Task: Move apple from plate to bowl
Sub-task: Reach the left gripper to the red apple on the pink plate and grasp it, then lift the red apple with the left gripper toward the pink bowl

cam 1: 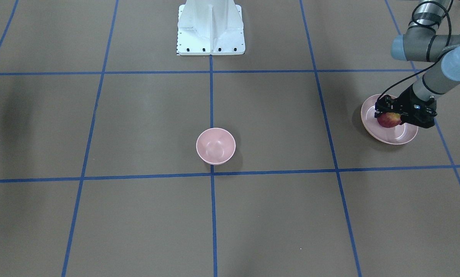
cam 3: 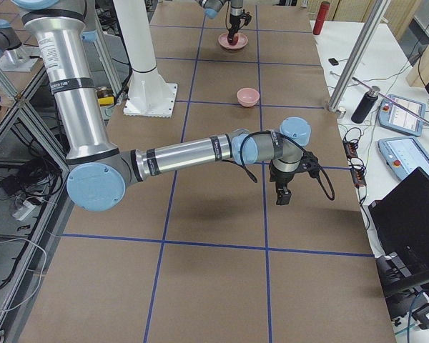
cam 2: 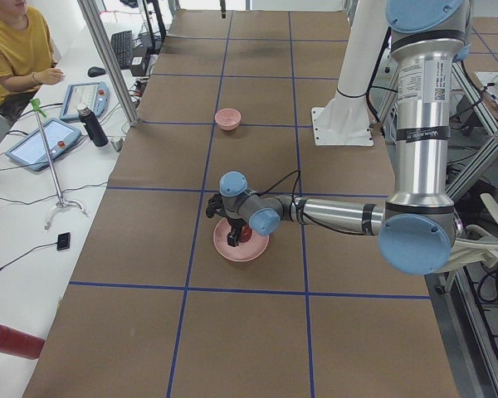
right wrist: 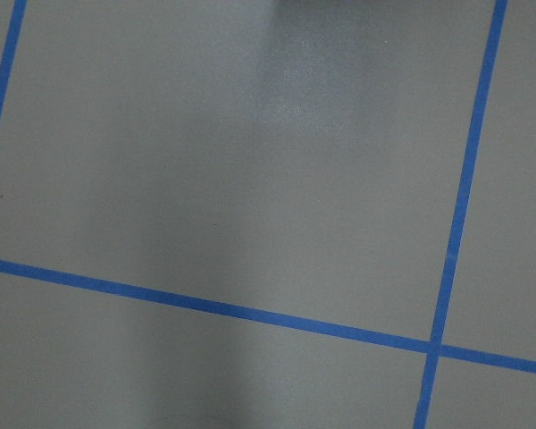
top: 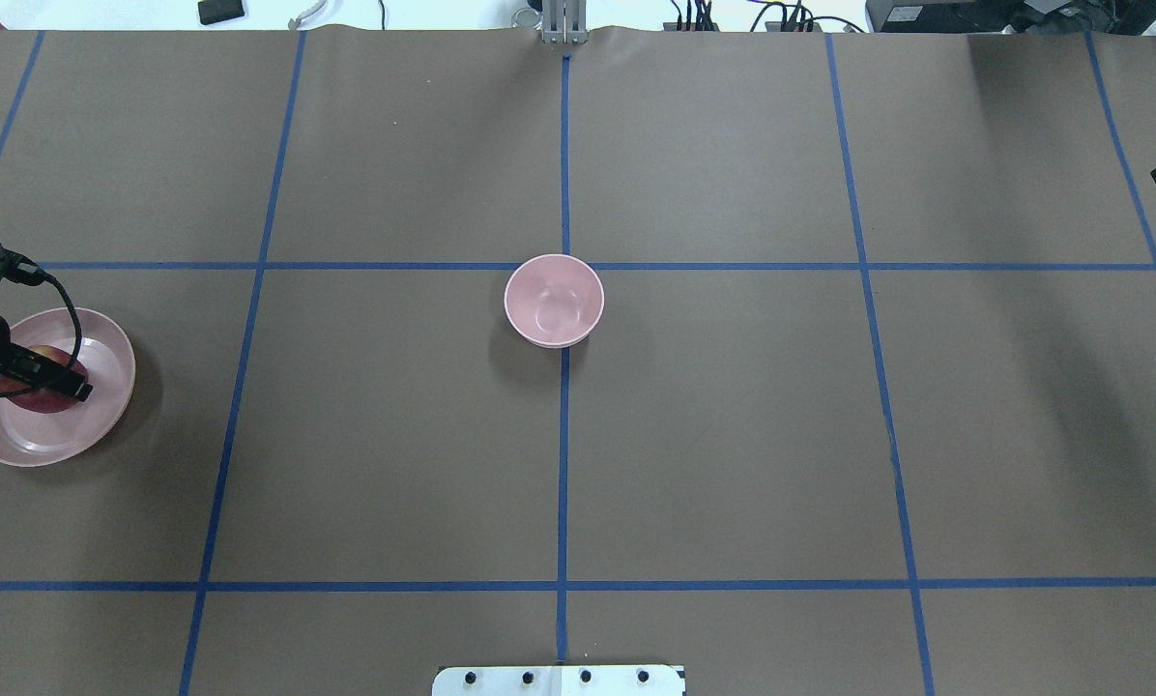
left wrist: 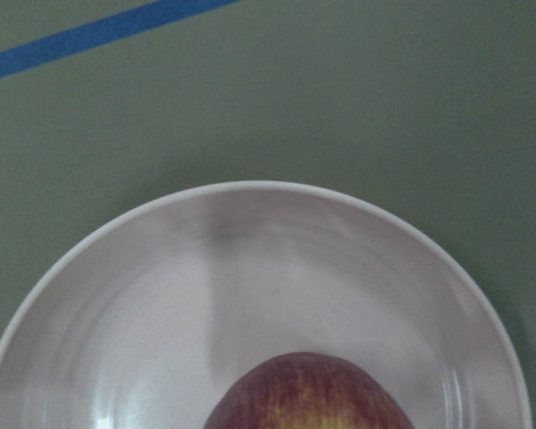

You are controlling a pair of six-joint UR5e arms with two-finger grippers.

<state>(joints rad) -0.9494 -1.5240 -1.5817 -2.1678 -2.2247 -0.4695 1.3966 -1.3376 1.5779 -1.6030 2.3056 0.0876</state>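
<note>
Exterior front-facing: your left claw (cam 1: 386,115) straddles the apple (cam 1: 389,120), which sits on the plate (cam 1: 392,139); you cannot tell whether it is clamped.

Overhead: the bowl (top: 553,300) lies well apart, toward the centre of the counter (top: 365,435).

Exterior right: the right claw (cam 3: 282,189) hangs far from the apple, and its state is unclear.

The apple (cam 1: 387,120), dark red with yellow streaks, is showing over the middle of the plate (cam 1: 397,135); whether it's touching the plate I can't tell. The plate, wide, shallow and pale pink, is lying flat far out on the robot's left. The bowl (cam 1: 215,146), small, deep and pale pink, is standing upright and empty at dead centre, well apart from the plate.
</note>
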